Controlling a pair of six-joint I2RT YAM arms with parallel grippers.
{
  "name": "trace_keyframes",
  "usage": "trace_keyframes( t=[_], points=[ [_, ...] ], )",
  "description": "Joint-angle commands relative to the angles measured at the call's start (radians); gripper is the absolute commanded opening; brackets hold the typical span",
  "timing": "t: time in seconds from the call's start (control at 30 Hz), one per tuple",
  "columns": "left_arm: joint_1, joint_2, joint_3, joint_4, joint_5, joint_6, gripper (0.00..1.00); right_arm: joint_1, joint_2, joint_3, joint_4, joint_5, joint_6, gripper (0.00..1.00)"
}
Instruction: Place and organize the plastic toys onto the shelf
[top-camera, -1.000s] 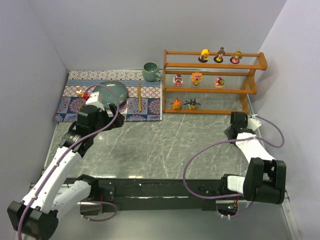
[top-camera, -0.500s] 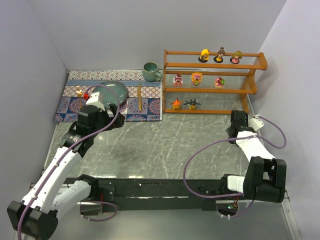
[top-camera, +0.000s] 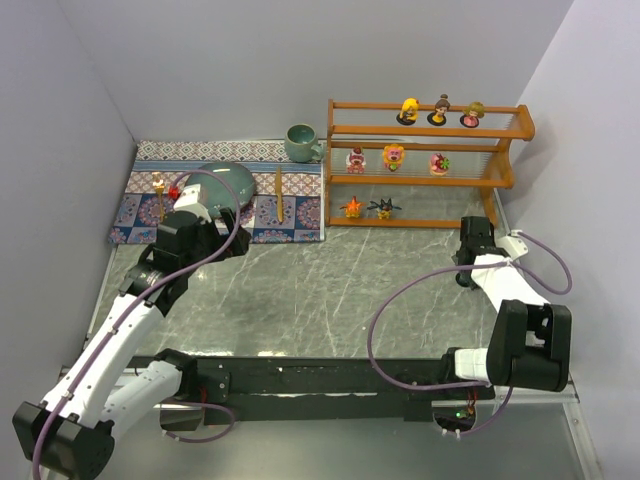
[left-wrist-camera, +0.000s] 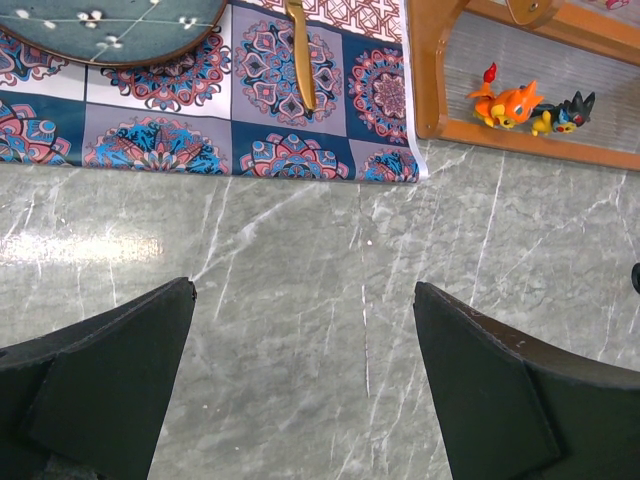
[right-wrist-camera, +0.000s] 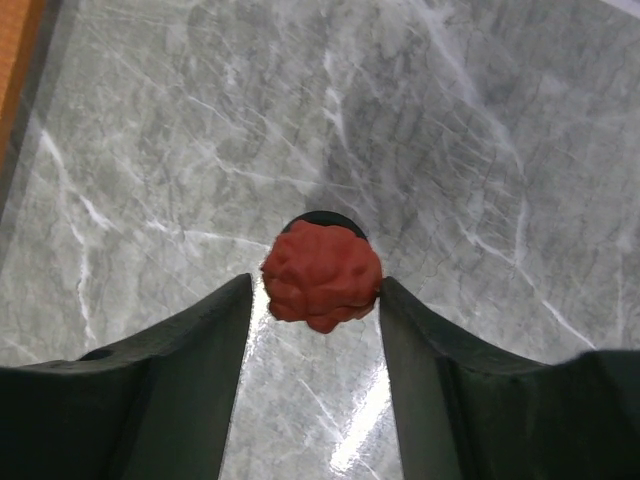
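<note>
The wooden shelf (top-camera: 425, 105) stands at the back right. It holds three round-headed plastic toys (top-camera: 437, 110) on top, two pink and red ones (top-camera: 394, 156) and a yellow-orange one in the middle, and an orange creature (left-wrist-camera: 510, 100) beside a dark one (left-wrist-camera: 568, 112) at the bottom. On the table before the shelf's right end stands a red bumpy-headed toy (right-wrist-camera: 322, 275) on a dark base. My right gripper (right-wrist-camera: 316, 285) is closing on it, its head between the fingertips. My left gripper (left-wrist-camera: 305, 300) hangs open over bare table, near the mat.
A patterned mat (top-camera: 290, 215) lies at the back left with a teal plate (top-camera: 225, 185), a teal mug (top-camera: 300, 142), a golden utensil (top-camera: 279, 190) and small items (top-camera: 160, 185) at its left end. Walls close in the left, back and right sides.
My right gripper has edged slightly toward the shelf and its jaws have narrowed a little onto the red toy. The left arm has not moved.
</note>
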Motion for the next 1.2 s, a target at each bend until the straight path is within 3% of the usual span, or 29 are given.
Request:
trace_keyframes(
  t=[0.0, 0.2, 0.37, 0.5, 0.53, 0.83, 1.07, 1.17],
  points=[
    [-0.010, -0.022, -0.004, 0.010, -0.017, 0.016, 0.97, 0.008, 0.015, 0.031, 0.001, 0.047, 0.049, 0.59],
    [-0.013, -0.025, -0.004, 0.010, -0.017, 0.016, 0.97, 0.006, 0.032, 0.044, -0.005, 0.047, 0.049, 0.54],
    [-0.015, -0.026, -0.004, 0.008, -0.020, 0.016, 0.97, 0.008, 0.029, 0.040, 0.001, 0.040, 0.031, 0.38],
    [-0.015, -0.025, -0.006, 0.010, -0.018, 0.016, 0.97, 0.021, 0.000, 0.034, 0.022, 0.011, -0.039, 0.33],
    [-0.015, -0.025, -0.006, 0.010, -0.015, 0.018, 0.97, 0.032, -0.017, 0.032, 0.032, 0.000, -0.097, 0.29],
    [-0.013, -0.025, -0.004, 0.011, -0.012, 0.025, 0.97, 0.207, -0.095, 0.009, 0.208, -0.233, -0.511, 0.23],
    [-0.010, -0.026, -0.012, 0.027, 0.012, 0.045, 0.97, 0.346, -0.112, -0.025, 0.314, -0.523, -0.714, 0.23],
    [-0.010, -0.022, -0.015, 0.031, 0.029, 0.055, 0.97, 0.419, -0.097, 0.004, 0.296, -0.548, -0.754, 0.23]
  ],
)
